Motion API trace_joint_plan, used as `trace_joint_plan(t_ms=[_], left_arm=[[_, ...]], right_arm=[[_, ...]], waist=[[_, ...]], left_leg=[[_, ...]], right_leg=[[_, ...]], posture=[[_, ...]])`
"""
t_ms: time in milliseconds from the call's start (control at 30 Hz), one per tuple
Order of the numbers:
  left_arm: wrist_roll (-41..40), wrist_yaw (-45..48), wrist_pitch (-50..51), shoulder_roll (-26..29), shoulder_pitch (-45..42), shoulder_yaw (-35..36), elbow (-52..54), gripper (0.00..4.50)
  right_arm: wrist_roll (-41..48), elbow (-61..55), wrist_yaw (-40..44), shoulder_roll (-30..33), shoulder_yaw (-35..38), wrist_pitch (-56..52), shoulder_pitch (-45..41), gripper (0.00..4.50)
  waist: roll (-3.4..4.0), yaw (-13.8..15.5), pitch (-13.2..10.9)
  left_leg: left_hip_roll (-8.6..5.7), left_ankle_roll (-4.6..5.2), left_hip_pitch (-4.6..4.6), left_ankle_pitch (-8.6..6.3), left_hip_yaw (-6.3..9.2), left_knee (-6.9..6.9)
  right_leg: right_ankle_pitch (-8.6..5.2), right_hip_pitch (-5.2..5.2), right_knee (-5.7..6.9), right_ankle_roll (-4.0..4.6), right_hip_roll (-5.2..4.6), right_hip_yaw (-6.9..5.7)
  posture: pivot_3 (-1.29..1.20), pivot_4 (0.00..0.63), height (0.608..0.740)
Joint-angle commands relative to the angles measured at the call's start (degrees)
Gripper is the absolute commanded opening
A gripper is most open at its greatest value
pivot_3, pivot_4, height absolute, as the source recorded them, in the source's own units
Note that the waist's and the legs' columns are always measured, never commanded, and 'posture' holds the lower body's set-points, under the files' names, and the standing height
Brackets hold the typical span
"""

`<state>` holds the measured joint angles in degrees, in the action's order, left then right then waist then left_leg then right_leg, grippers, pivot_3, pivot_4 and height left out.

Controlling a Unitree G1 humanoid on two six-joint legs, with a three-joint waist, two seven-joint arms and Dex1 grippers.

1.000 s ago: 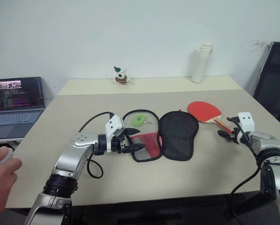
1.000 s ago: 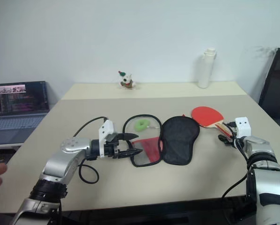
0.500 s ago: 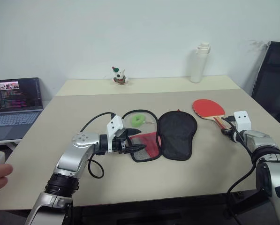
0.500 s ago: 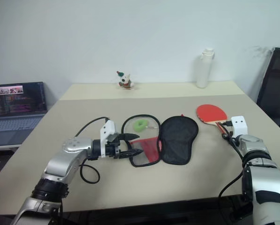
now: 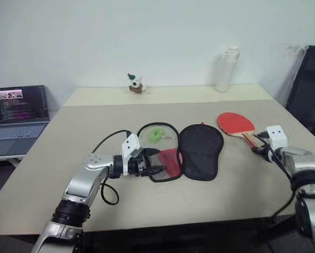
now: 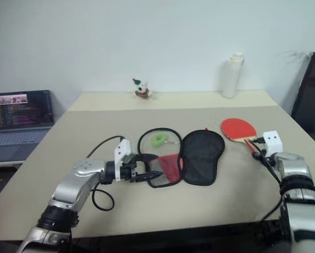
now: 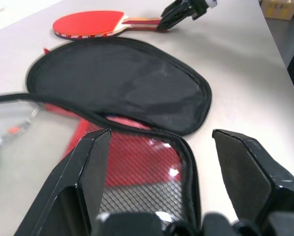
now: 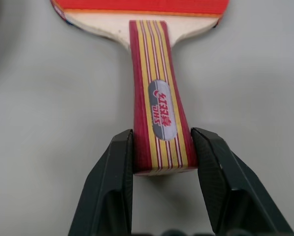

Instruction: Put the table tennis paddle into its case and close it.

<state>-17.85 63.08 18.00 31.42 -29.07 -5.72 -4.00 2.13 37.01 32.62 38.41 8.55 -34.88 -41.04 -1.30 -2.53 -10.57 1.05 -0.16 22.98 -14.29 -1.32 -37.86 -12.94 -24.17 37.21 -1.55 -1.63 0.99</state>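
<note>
Paddle (image 8: 159, 98) handle clamped by right gripper (image 8: 161, 169) on table (image 5: 146, 200). Left gripper (image 7: 174, 162) spread wide over unzipped case (image 7: 122, 88) edge.

L arm bent at elbow, forearm reaching across toward robot's right, left gripper (image 5: 153, 161) low over the bench (image 5: 67, 137), jaws spread wide. R arm stretched fwd, right gripper (image 8: 162, 147) angled down, both fingers pressed on handle end of the table tennis paddle (image 8: 159, 105).
</note>
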Motion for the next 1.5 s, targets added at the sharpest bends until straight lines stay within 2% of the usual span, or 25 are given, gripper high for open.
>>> trace_joint_plan(t_ms=[33, 100, 233, 333, 433, 567, 767, 1067, 1500], left_arm=[[-0.99, 0.00, -0.96, -0.20, -0.37, 0.55, 3.28, 3.60], [-1.01, 0.18, -1.20, -0.76, -0.92, 0.18, 3.19, 3.60], [-0.80, 0.32, -1.73, -1.53, -1.78, -0.28, 2.49, 3.60], [-0.59, 0.45, -2.25, -1.91, -2.08, -0.47, 1.82, 3.60], [-0.43, 0.59, -2.64, -2.25, -2.29, -0.72, 1.25, 3.60], [0.02, 0.89, -3.49, -2.67, -3.04, -1.09, -0.01, 3.60], [0.11, 0.87, -4.13, -2.63, -3.21, -0.78, -0.63, 3.60], [0.24, -0.23, -5.02, -2.66, -2.12, -0.35, -0.81, 3.60], [0.07, -1.72, -5.09, -2.40, -0.88, -0.01, 0.08, 3.60]], right_arm=[[3.93, -20.36, 0.99, 1.77, 2.27, -13.46, 7.38, 1.45], [5.75, -33.48, -0.17, 2.18, 4.79, -21.80, 14.27, 1.45], [7.84, -52.33, -3.46, 0.57, 10.05, -34.96, 24.66, 1.45], [8.13, -59.51, -5.98, -1.34, 13.72, -40.11, 29.32, 1.45], [8.39, -61.67, -7.85, -2.90, 16.30, -42.06, 31.65, 1.45], [8.35, -61.68, -9.37, -4.25, 16.64, -40.55, 32.71, 1.45], [9.00, -57.31, -10.46, -4.34, 15.04, -36.11, 29.46, 3.43], [9.46, -44.61, -8.99, -3.60, 9.09, -26.27, 20.49, 3.43], [8.80, -37.90, -8.31, -2.83, 3.19, -20.72, 18.66, 3.43]], waist=[[0.00, 0.36, 0.00], [0.03, 0.82, 0.02], [0.03, 1.11, 0.02], [0.03, 1.17, 0.03], [0.02, 1.16, 0.03], [0.02, 1.29, 0.03], [0.02, 1.14, 0.03], [0.02, 0.78, 0.03], [0.02, 0.82, 0.03]], left_leg=[[0.02, 0.00, -0.02, 0.00, 0.02, 0.00], [0.05, 0.00, -0.04, 0.00, 0.01, -0.01], [0.09, 0.00, -0.05, 0.00, 0.09, -0.07], [0.10, 0.00, -0.06, 0.00, 0.01, -0.10], [0.08, 0.00, -0.09, 0.00, -0.03, -0.11], [0.06, 0.00, -0.08, 0.00, -0.03, -0.11], [-0.19, 0.01, -0.08, -0.01, -0.09, -0.11], [-0.23, 0.01, -0.11, -0.01, -0.13, -0.10], [-0.20, 0.01, -0.11, -0.01, -0.14, -0.11]], right_leg=[[0.00, 0.00, 0.01, 0.00, 0.01, -0.01], [0.00, 0.00, 0.02, 0.00, 0.08, -0.04], [-0.15, 0.06, 0.01, -0.23, 0.13, -0.08], [-0.16, 0.07, 0.00, -0.26, 0.16, -0.13], [-0.16, 0.08, -0.01, -0.28, 0.16, -0.14], [-0.16, 0.08, -0.04, -0.29, 0.16, -0.15], [-0.14, 0.08, -0.07, -0.32, 0.14, -0.10], [-0.12, 0.07, -0.06, -0.30, 0.21, -0.06], [-0.09, 0.07, -0.07, -0.31, 0.19, -0.05]], posture=[[0.00, 0.150, 0.740], [0.00, 0.150, 0.740], [0.00, 0.150, 0.740], [0.00, 0.150, 0.740], [0.00, 0.150, 0.740], [0.00, 0.150, 0.740], [0.00, 0.150, 0.740], [0.00, 0.150, 0.740], [0.00, 0.150, 0.740]])
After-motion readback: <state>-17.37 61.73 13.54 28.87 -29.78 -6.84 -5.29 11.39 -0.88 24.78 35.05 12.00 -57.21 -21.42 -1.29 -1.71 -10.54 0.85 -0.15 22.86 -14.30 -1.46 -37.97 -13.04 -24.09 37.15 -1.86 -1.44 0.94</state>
